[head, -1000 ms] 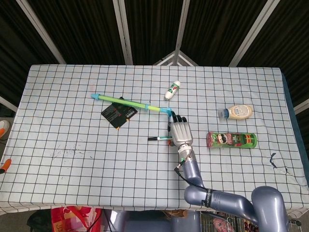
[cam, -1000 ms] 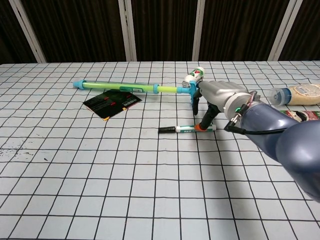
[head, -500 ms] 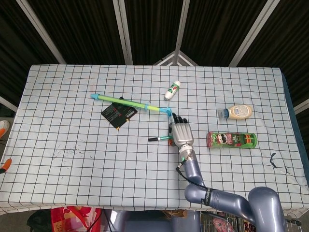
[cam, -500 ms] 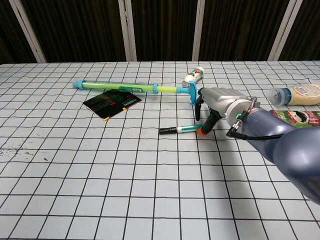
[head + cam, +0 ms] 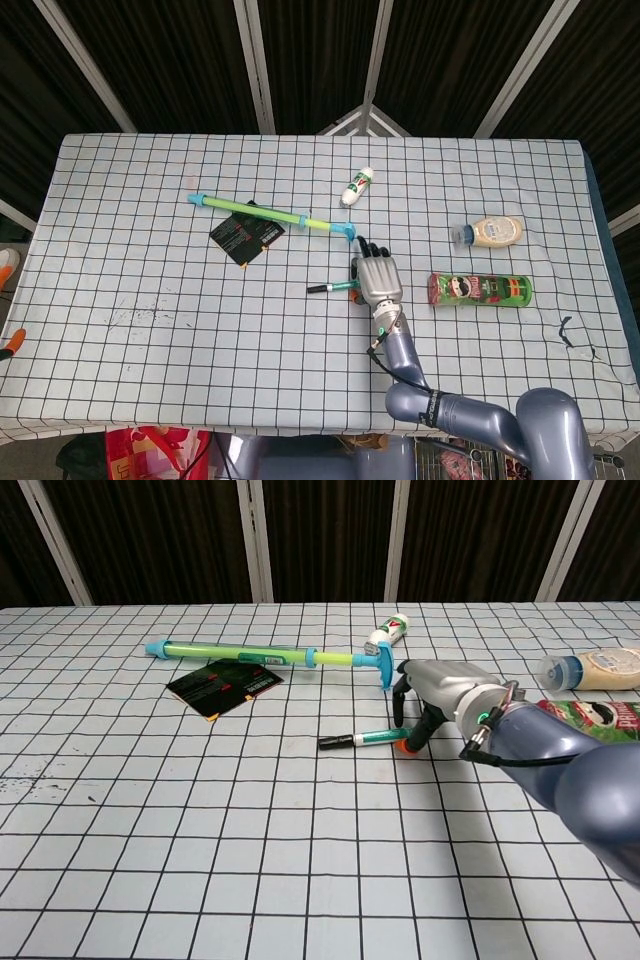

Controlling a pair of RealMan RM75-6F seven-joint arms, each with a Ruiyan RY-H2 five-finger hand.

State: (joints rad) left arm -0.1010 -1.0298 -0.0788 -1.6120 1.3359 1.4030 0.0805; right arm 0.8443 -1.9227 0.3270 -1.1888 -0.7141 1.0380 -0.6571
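Observation:
My right hand (image 5: 377,278) (image 5: 445,695) hangs palm-down over the right end of a pen (image 5: 325,287) (image 5: 360,739) that lies flat on the checked tablecloth. The pen has a black cap on the left and a green-and-white barrel. My fingers reach forward past the pen. Whether they grip it is hidden under the hand. Just behind the hand lies the blue handle end of a long green and blue tube (image 5: 260,211) (image 5: 250,654). My left hand shows only at the head view's left edge.
A black card (image 5: 246,235) (image 5: 225,683) lies under the tube's middle. A small white bottle (image 5: 356,186) (image 5: 388,631) lies behind the hand. Right of it lie a mayonnaise bottle (image 5: 492,232) (image 5: 595,668) and a green Pringles can (image 5: 480,290) (image 5: 600,712).
My right hand has sunk lower and shifted slightly nearer the table's front, covering more of the pen's right end. The pen has stayed in place.

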